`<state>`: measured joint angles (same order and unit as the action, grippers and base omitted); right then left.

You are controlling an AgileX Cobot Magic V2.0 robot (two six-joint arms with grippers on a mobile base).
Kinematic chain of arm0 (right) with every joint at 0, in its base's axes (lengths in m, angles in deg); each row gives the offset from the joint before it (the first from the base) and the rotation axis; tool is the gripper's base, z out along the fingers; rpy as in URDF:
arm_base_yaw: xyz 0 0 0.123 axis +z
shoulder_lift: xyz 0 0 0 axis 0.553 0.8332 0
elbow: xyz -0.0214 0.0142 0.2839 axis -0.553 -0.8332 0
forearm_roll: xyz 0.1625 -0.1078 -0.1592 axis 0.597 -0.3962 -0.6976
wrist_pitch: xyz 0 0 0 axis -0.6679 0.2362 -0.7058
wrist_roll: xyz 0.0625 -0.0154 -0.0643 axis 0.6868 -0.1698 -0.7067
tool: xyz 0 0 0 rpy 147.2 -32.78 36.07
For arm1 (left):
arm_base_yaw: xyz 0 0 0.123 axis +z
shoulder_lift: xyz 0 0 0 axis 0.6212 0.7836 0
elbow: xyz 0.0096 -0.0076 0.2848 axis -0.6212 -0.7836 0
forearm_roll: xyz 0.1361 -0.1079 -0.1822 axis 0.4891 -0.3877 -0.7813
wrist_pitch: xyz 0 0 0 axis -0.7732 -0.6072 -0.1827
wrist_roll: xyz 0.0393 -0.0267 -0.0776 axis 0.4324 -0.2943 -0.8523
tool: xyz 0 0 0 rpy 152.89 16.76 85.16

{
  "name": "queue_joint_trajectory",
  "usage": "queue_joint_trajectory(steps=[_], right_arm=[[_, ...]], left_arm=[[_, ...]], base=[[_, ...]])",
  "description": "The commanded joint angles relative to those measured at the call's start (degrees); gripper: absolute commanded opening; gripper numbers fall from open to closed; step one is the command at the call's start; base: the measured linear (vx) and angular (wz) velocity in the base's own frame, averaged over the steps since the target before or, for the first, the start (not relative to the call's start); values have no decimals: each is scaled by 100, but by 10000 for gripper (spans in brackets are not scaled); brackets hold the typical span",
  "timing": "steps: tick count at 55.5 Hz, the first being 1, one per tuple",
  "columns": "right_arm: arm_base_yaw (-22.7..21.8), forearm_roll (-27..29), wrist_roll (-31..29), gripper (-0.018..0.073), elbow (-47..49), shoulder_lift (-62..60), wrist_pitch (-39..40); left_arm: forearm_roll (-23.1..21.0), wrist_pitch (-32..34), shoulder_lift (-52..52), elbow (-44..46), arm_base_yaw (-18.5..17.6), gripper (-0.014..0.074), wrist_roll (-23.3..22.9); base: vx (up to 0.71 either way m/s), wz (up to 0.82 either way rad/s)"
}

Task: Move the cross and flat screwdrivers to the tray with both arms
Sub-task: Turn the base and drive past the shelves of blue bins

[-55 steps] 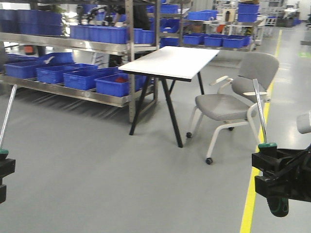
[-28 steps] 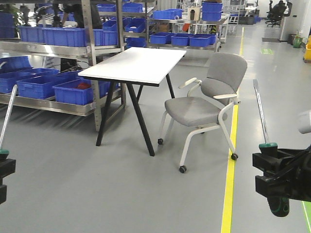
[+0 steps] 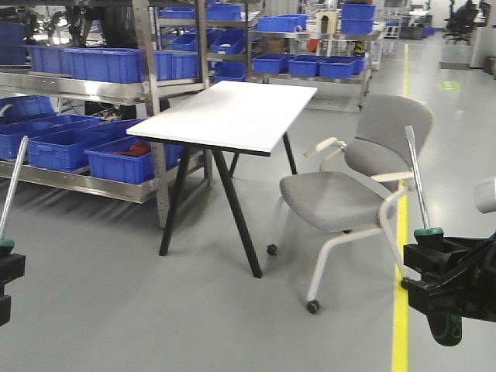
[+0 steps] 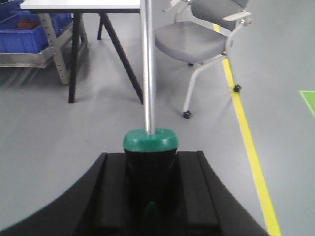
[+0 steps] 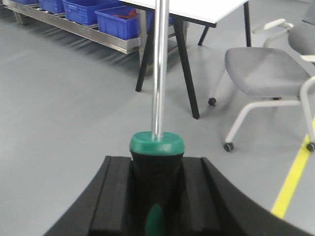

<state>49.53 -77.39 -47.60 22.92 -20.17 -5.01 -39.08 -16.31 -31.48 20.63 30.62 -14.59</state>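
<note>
Lettering on the blue crates (image 3: 124, 159) along the metal shelving (image 3: 147, 85) is too small to read, and the tool handles show no legible marking.

At the lower left edge of the front view, the left gripper (image 3: 8, 283) is level and clamped on the black handle of the left screwdriver (image 3: 12, 194). Its silver shaft rises nearly upright, leaning slightly to the right. In the left wrist view the green collar sits just above the black jaw blocks, which press the handle on both sides.

At the lower right, the right gripper (image 3: 446, 279) is tilted a little and closed on the right screwdriver (image 3: 417, 182). That shaft points up, leaning slightly left, with the handle's green butt poking out below the jaws. The right wrist view shows the same snug grip.

Which tip is cross and which is flat cannot be told.

Beyond both arms stand a white table (image 3: 232, 112) and a grey chair (image 3: 341, 198) beside a yellow floor line (image 3: 401, 325).
</note>
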Motion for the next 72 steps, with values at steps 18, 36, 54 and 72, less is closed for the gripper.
queue_joint_trajectory(steps=[18, 36, 54, 72], right_arm=[[-8, -39, -6, -8, 175, -95, 521], [-8, -39, -6, -8, 175, -95, 522], [-8, -39, -6, -8, 175, -95, 499], [-8, -39, -6, -8, 175, -95, 480]], left_arm=[[-126, 462, -46, 161, -28, 0, -33], [-126, 462, -46, 161, -28, 0, -33], [-126, 462, -46, 161, -28, 0, -33], [-126, 462, -48, 161, -28, 0, -33]], base=[[54, 32], [54, 40], [54, 47], [53, 56]])
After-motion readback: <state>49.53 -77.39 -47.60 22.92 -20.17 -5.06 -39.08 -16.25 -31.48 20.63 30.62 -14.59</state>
